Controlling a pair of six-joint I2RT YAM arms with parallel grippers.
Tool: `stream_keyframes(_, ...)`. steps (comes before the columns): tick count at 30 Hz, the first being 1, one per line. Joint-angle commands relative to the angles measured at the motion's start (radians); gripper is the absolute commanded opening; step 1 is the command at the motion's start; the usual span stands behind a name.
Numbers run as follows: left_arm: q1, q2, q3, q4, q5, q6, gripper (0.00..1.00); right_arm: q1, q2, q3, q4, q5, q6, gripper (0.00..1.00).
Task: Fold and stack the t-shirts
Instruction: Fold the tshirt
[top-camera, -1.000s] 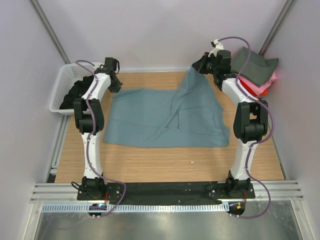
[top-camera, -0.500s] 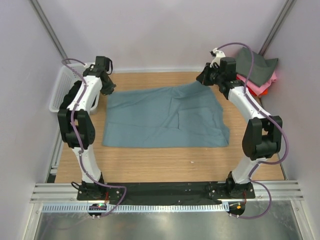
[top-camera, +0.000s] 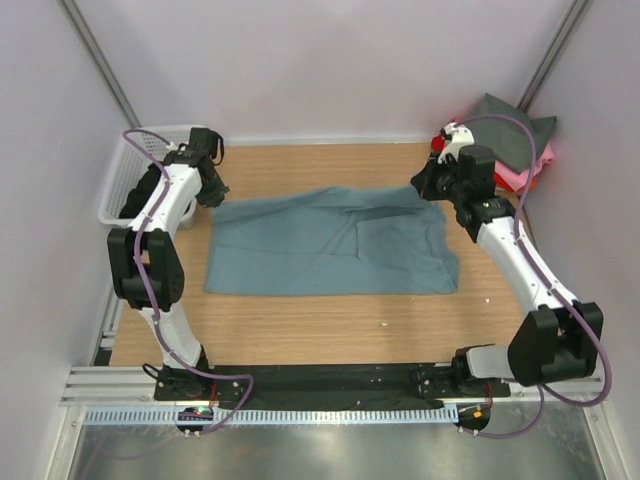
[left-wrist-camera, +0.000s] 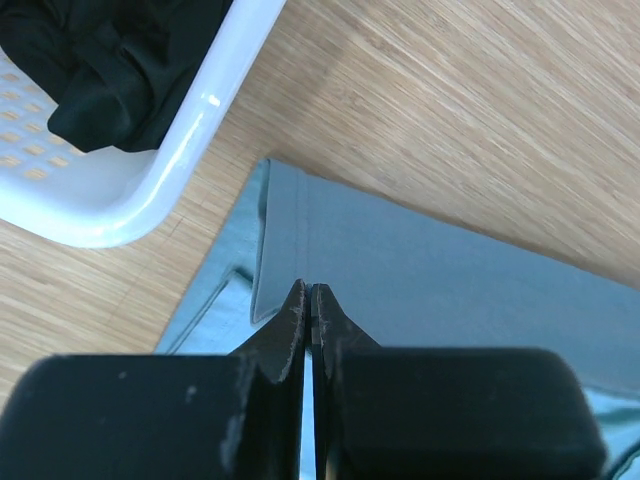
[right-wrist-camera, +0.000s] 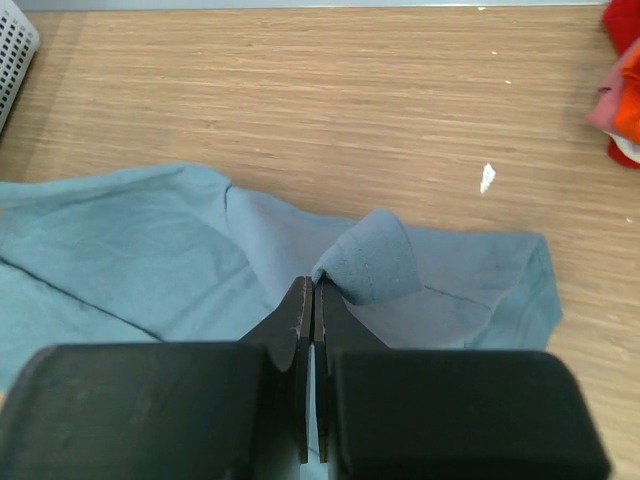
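Holding its raised corner, the right end effector (top-camera: 425, 188), clenched on a fold at 2 o'clock, folds the blue shirt's far edge toward the arm bases; left end effector (top-camera: 212, 192) clenched at 10 o'clock, hold unclear. Folding looks under way.

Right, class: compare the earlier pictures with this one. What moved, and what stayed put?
The right fingers brought the raised far right corner of the dusty blue-grey cloth t-shirt nearer the arm bases; the left fingers pulled the far left corner nearer too. Both stay closed on the cloth. The white plastic lattice basket and far-right t-shirt pile did not move.
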Motion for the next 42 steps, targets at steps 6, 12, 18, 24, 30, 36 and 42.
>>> stream_keyframes(6, 0.022, -0.069, -0.038, 0.030, -0.048, 0.063, 0.00, 0.002, -0.191, -0.155, -0.024, 0.220, 0.056, 0.01)
stream_keyframes(12, 0.029, -0.102, -0.090, 0.040, -0.077, 0.078, 0.00, 0.002, -0.258, -0.264, -0.027, 0.293, 0.136, 0.01)
stream_keyframes(18, 0.034, -0.102, -0.104, 0.032, -0.096, 0.083, 0.00, 0.002, -0.266, -0.320, -0.058, 0.357, 0.184, 0.01)
stream_keyframes(24, 0.035, -0.107, -0.130, 0.006, -0.099, 0.071, 0.00, 0.002, -0.318, -0.401, -0.088, 0.400, 0.272, 0.01)
stream_keyframes(30, 0.034, -0.182, -0.207, -0.046, -0.093, 0.042, 0.19, 0.002, -0.372, -0.470, -0.209, 0.532, 0.418, 0.53)
stream_keyframes(36, 0.034, -0.248, -0.213, -0.083, -0.117, 0.028, 0.58, 0.002, -0.389, -0.476, -0.225, 0.568, 0.447, 0.83)
stream_keyframes(42, -0.015, -0.231, -0.233, 0.004, -0.058, 0.045, 0.55, 0.019, -0.390, -0.488, -0.139, 0.388, 0.477, 0.82)
